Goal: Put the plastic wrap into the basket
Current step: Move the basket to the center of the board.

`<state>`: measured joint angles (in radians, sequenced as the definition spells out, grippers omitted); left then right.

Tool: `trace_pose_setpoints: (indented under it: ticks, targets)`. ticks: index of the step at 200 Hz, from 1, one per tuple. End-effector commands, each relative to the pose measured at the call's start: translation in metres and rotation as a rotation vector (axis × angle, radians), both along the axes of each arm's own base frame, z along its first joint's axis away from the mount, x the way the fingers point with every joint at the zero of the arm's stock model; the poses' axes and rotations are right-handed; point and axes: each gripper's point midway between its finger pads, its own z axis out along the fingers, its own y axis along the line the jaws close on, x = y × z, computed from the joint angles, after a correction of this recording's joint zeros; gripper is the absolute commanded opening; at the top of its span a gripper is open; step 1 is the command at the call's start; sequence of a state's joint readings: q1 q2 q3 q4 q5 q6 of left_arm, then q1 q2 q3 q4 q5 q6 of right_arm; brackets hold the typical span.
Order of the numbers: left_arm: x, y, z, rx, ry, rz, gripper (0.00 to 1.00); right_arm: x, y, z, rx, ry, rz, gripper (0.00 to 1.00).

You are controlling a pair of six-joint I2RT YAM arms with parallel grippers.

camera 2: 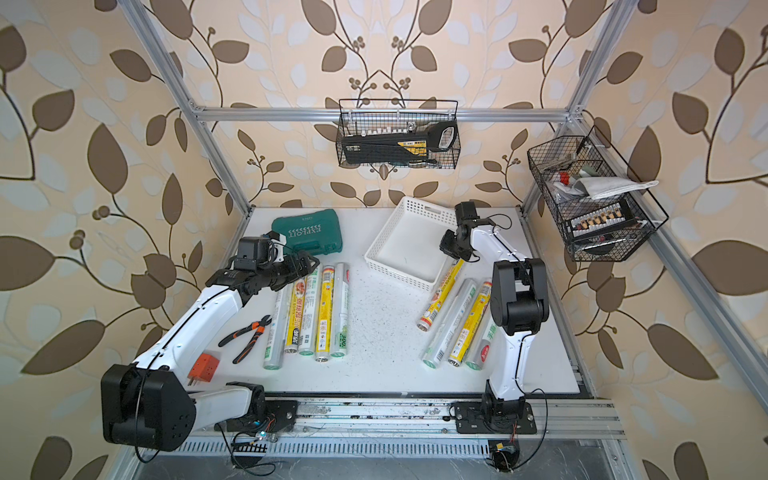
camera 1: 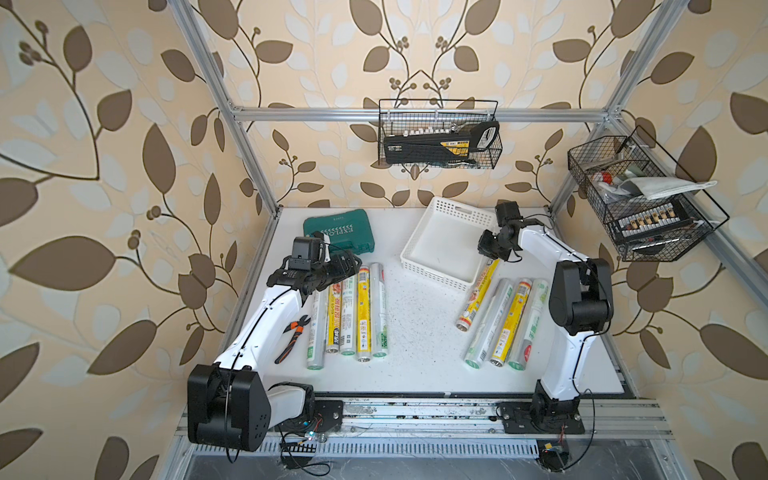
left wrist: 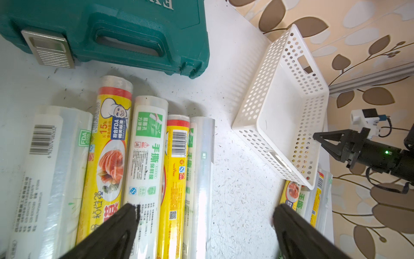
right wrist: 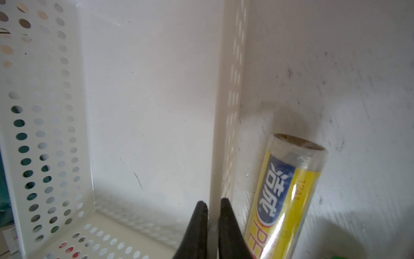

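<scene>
Right tool (right wrist: 214, 207): pressed together on the long side wall of the basket (camera 1: 434, 272), one finger inside the wall and one outside, as the right wrist view shows.
Left tool (left wrist: 206, 209): spread wide, hanging above the far ends of five rolls.
Basket: sits toward the back of the table (camera 1: 415, 332), turned at an angle.
Plastic wrap (camera 1: 353, 311): five rolls lie side by side on the left of the table, in front of the teal case (camera 1: 345, 230); all rolls are outside the basket.
Yellow roll (camera 1: 478, 295): lies on the table just beside the basket's outer wall, its far end next to the right tool.
Three more rolls (camera 1: 509, 324): lie side by side by the right arm, which partly covers them.
Pliers (camera 1: 293, 336): lie on the table just beside the leftmost roll.
</scene>
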<state>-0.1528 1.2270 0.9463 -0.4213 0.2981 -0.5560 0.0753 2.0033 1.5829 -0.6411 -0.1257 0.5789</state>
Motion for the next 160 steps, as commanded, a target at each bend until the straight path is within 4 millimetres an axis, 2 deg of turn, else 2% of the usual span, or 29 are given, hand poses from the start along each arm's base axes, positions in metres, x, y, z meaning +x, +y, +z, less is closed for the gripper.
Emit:
trace_pose_setpoints:
  ticks: [1,30,60,85,160]
  targets:
    - [-0.015,-0.006,0.028,-0.03,-0.039,-0.026,0.99,-0.013,0.014,0.017,0.017,-0.017,0.045,0.12]
    - [-0.026,-0.009,0.031,-0.054,-0.044,-0.029,0.99,-0.026,0.029,0.02,0.012,-0.015,0.08,0.12]
    - [-0.039,-0.025,0.026,-0.085,-0.013,-0.069,0.99,-0.043,0.039,0.02,0.0,0.009,0.111,0.11]
    - [-0.047,-0.03,0.022,-0.082,0.008,-0.081,0.99,-0.059,0.045,0.019,-0.007,0.019,0.125,0.11]
    - [-0.068,-0.035,0.021,-0.074,0.009,-0.099,0.99,-0.101,0.062,0.013,-0.031,0.044,0.179,0.11]
